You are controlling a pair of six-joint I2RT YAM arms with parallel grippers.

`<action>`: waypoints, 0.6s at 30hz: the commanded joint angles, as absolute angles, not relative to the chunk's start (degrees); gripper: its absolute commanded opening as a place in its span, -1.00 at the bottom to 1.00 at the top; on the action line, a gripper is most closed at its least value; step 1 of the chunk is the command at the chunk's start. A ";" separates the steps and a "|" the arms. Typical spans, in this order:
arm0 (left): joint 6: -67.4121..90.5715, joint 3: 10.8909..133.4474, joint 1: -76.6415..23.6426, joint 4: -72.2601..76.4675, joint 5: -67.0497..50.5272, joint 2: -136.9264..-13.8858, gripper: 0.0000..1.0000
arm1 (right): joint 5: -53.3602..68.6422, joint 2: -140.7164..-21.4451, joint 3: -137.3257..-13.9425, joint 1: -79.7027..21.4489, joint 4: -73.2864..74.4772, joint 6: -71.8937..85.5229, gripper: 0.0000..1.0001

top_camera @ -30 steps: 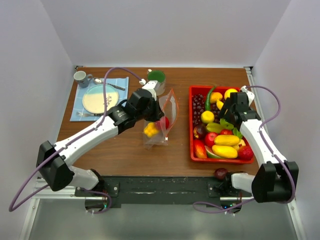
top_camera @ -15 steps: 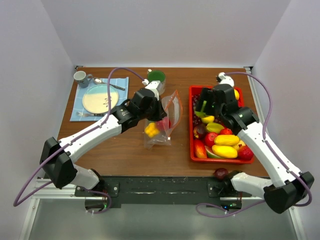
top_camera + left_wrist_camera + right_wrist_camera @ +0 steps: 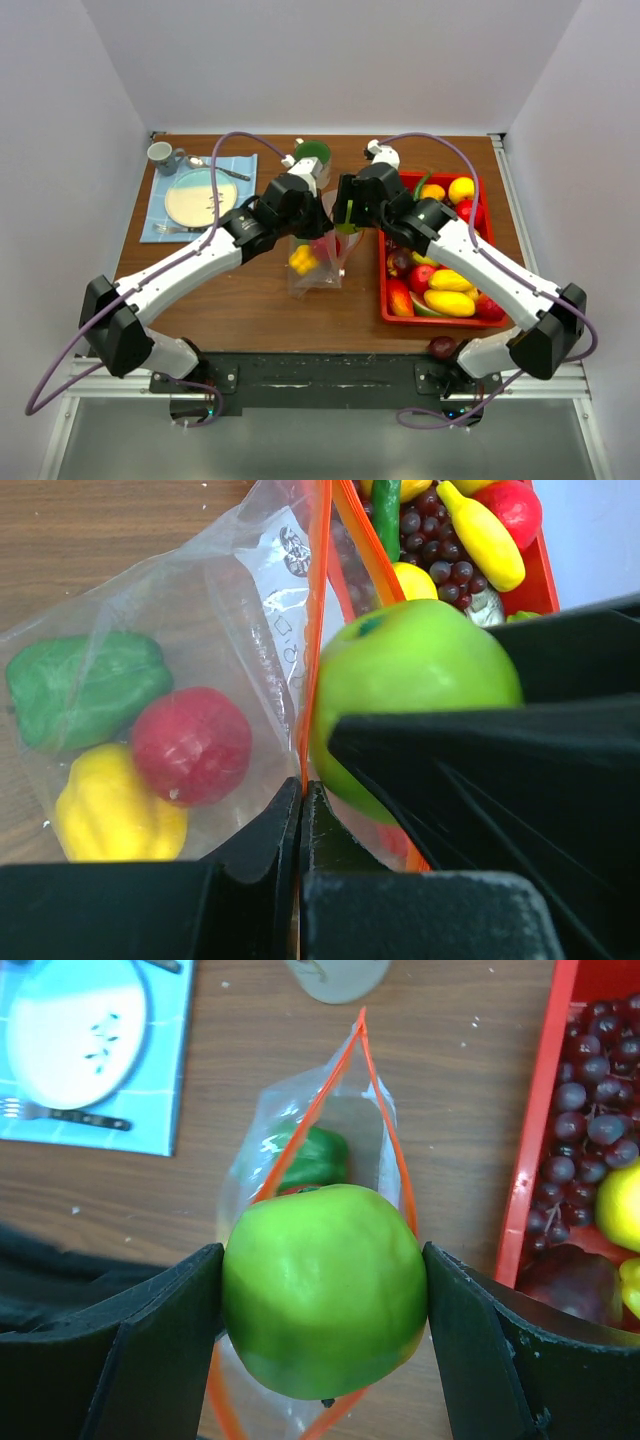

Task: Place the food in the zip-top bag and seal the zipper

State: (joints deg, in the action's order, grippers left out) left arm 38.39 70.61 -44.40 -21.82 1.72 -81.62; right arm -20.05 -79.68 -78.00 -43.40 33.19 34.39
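Note:
The zip-top bag (image 3: 318,268) lies on the table with its mouth open; the orange-red zipper (image 3: 387,1140) forms a loop. My left gripper (image 3: 316,226) is shut on one zipper edge (image 3: 314,600) and holds it up. Inside the bag are a green pepper (image 3: 85,685), a red fruit (image 3: 190,745) and a yellow pepper (image 3: 115,810). My right gripper (image 3: 349,214) is shut on a green apple (image 3: 322,1290), held just above the open mouth. The apple also shows in the left wrist view (image 3: 410,670). More food (image 3: 450,280) fills the red tray (image 3: 384,300).
A green-topped cup (image 3: 313,155) stands just behind the bag. A blue placemat with a plate (image 3: 200,197), cutlery and a mug (image 3: 162,154) is at the back left. A dark purple fruit (image 3: 441,346) lies at the table's near edge, right.
My right arm has swung left from over the red tray, carrying the green apple to above the bag's mouth. My left gripper kept its hold on the zipper edge, barely moving.

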 commanded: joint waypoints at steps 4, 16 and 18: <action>39.46 72.69 -44.82 -21.18 2.99 -78.05 -1.00 | -21.88 -80.07 -78.84 -43.68 31.64 35.77 0.50; 39.99 72.07 -44.82 -20.92 4.13 -76.73 -1.00 | -26.10 -76.47 -77.96 -43.86 34.98 34.81 0.97; 39.90 71.98 -44.83 -21.09 4.65 -76.29 -1.00 | -26.98 -74.89 -76.47 -43.86 35.07 34.89 0.90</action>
